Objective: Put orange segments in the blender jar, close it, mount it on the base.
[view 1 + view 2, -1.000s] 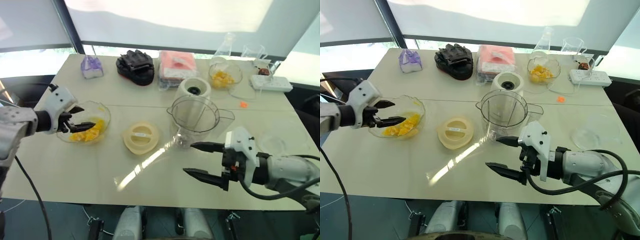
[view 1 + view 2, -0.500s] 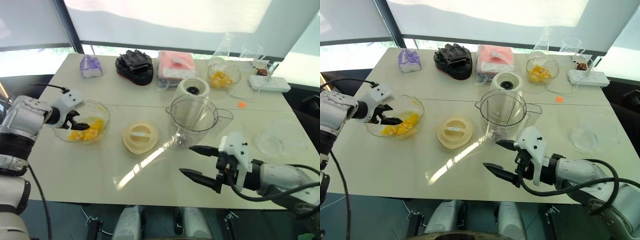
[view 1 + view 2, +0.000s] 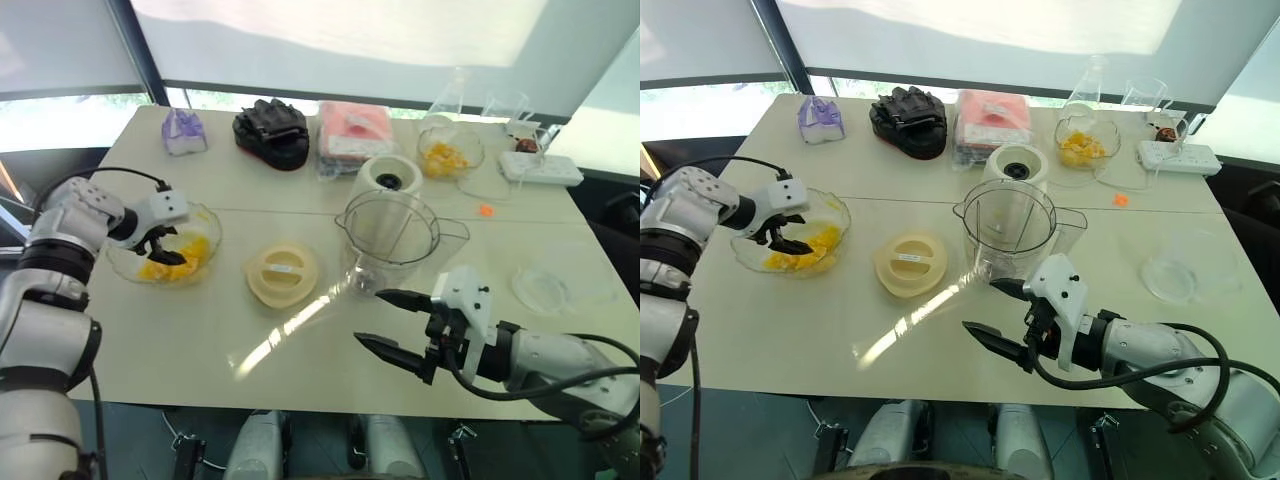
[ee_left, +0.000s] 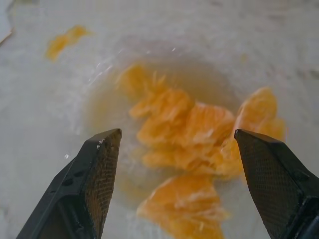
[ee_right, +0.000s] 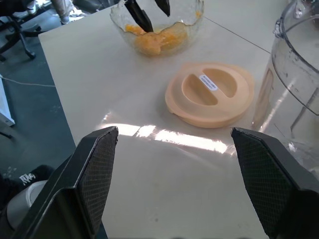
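Left gripper [image 4: 174, 149]: now dipped into bowl [image 3: 205, 222], jaws wide, nothing gripped.
Orange segments [image 4: 192, 134]: between fingers, still in bowl, pickup imminent.
Right gripper [image 3: 390, 322]: open, empty, idle.
Blender jar [image 3: 388, 240]: empty, beside base [image 3: 388, 180].

Clear plastic blender jar [image 3: 388, 240], glossy table [image 3: 300, 330]

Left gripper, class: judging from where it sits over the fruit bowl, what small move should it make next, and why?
Probably lower a little and close on one piece. The left gripper is open, its fingers inside the bowl with the orange segments between them, none gripped yet. The blender jar stands open and looks empty, its lid lying beside it, so a segment must be picked first.
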### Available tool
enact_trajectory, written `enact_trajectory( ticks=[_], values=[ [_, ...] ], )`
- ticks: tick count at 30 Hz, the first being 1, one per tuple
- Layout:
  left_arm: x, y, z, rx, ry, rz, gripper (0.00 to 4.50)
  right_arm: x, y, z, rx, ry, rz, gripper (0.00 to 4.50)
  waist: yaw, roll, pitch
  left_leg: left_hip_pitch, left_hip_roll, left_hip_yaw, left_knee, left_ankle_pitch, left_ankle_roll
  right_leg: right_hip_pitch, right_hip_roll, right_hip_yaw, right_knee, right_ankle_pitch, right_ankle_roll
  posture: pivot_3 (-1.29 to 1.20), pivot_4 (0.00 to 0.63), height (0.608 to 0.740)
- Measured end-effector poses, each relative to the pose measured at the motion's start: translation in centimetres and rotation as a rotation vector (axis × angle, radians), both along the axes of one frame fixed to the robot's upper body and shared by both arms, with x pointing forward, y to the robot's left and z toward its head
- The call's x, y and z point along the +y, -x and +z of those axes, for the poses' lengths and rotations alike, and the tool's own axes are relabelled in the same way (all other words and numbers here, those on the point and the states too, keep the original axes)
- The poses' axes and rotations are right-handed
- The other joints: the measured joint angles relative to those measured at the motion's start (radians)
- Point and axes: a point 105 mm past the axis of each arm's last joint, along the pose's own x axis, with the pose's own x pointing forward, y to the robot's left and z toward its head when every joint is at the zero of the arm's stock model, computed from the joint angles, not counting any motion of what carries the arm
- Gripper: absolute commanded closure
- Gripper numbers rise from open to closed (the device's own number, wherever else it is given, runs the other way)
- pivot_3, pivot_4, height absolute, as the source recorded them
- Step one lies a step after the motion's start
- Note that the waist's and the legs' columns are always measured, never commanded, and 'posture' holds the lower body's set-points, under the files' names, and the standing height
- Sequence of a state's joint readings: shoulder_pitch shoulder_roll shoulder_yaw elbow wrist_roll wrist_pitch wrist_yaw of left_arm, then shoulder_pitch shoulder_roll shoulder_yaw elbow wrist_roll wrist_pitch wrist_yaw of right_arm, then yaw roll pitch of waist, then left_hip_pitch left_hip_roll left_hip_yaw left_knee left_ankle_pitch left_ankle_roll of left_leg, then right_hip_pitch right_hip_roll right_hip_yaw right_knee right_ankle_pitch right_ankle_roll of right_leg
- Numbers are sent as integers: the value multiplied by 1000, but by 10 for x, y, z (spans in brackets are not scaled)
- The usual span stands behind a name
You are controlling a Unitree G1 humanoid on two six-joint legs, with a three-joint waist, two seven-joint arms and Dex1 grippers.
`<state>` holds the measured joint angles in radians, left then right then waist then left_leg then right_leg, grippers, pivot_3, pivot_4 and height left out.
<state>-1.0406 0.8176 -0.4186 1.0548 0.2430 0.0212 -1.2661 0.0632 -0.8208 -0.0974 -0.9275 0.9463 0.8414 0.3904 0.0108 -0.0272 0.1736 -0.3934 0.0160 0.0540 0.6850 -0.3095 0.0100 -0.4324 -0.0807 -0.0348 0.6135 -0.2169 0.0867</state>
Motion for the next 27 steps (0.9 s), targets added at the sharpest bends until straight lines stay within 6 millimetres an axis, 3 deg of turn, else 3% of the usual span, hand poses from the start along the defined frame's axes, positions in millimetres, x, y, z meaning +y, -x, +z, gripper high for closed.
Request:
enact_trajectory(
  ticks=[12,26,27],
  values=[
    [9,2,-22,46,-133,-26,729,-1,4,4,-30,12,-39,686,2,-1,0,0,1,-1,1,0,0,0,0,-1,1,0,0,0,150,740],
    [0,0,-30,43,-157,-72,729,2,3,5,-28,21,3,686,1,-1,-1,2,0,-1,1,0,0,1,-1,-1,1,0,1,0,150,740],
    [-1,-1,-30,41,-157,-73,979,2,2,5,-31,21,2,652,1,-1,-1,2,0,-1,1,0,0,1,-1,-1,2,0,1,0,150,740]
  ],
)
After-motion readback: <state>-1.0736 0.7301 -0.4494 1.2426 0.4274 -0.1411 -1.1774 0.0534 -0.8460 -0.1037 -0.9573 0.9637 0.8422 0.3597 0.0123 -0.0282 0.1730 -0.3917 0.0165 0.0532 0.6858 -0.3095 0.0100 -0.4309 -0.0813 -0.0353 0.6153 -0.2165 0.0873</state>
